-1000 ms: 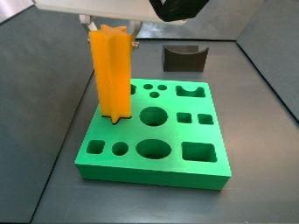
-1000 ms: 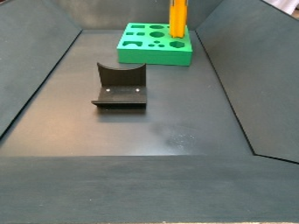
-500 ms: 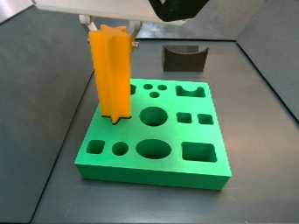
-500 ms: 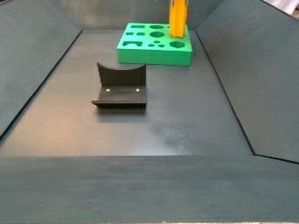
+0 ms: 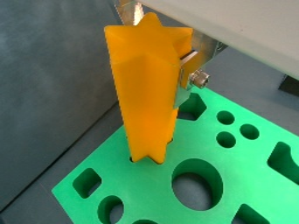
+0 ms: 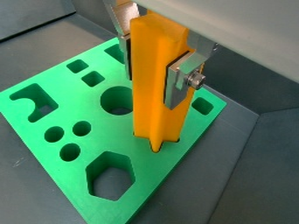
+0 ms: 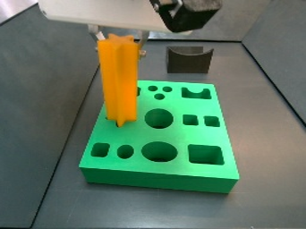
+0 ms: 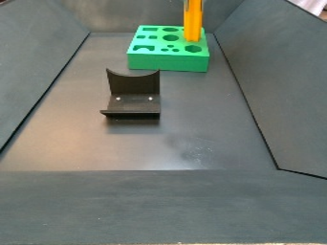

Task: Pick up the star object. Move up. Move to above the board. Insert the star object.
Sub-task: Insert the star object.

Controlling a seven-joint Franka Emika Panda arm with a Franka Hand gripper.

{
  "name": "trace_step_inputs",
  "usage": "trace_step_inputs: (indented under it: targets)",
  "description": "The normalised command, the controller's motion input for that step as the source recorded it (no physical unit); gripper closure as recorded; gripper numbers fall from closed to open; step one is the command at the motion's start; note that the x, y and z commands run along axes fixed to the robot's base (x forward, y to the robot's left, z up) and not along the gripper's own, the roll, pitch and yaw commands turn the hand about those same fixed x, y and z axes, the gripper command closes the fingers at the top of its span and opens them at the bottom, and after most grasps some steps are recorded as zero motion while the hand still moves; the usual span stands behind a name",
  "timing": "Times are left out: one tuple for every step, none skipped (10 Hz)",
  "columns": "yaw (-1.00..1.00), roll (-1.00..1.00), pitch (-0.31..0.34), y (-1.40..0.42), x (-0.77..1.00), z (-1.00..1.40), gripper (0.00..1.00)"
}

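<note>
star object (image 7: 117, 79), an orange ridged prism, is standing upright with its lower end at the surface of the board (image 7: 162, 170), at the board's edge beside the large round cutout; in both wrist views its tip is meeting the green top, though how deep it sits cannot be told. the pincer (image 6: 155, 54) is closed on the upper part of the star object, its flat silver fingers (image 6: 184, 75) pressing against opposite sides of the prism. in a wrist view one finger (image 5: 188, 68) with a bolt head is showing on the far side of the orange body, while the second is only partly appearing behind its top. the pincer is hanging directly above the board, and the arm's pale housing is reaching down from overhead in a side view (image 7: 102, 11), keeping the prism vertical. the board is lying flat on the dark tabletop (image 8: 179, 144), its star, hexagon, circle, square and oval openings facing up. the fixture (image 8: 129, 96), a dark l-shaped bracket, is standing on the tabletop well apart from the board, and is appearing behind the board in a side view (image 7: 188, 59).
</note>
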Motion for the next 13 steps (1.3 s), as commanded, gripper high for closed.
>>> trace_step_inputs:
  targets:
    - [0.0, 0.16, -0.08, 0.0, 0.0, -0.47, 1.0]
    - [0.0, 0.17, -0.201, -0.03, -0.02, -0.6, 1.0]
    - [0.02, 0.13, -0.31, -0.05, -0.15, -0.61, 1.0]
    - [0.04, 0.12, -0.327, -0.05, -0.15, -0.59, 1.0]
    - [0.04, 0.12, -0.329, -0.06, -0.14, -0.59, 1.0]
    - [0.0, 0.11, -0.229, -0.01, -0.04, -0.78, 1.0]
    - [0.0, 0.13, -0.159, -0.01, 0.0, -0.86, 1.0]
    - [0.0, 0.13, -0.174, -0.02, 0.0, -0.83, 1.0]
    - [0.0, 0.25, -0.133, -0.07, 0.0, -0.76, 1.0]
    - [0.0, 0.25, 0.0, -0.07, 0.22, -0.8, 1.0]
    - [0.0, 0.1, 0.197, 0.0, 0.51, -0.79, 1.0]
    - [-0.05, 0.0, 0.236, 0.0, 0.51, -0.79, 1.0]
    - [0.0, 0.0, 0.211, 0.03, 0.41, -0.83, 1.0]
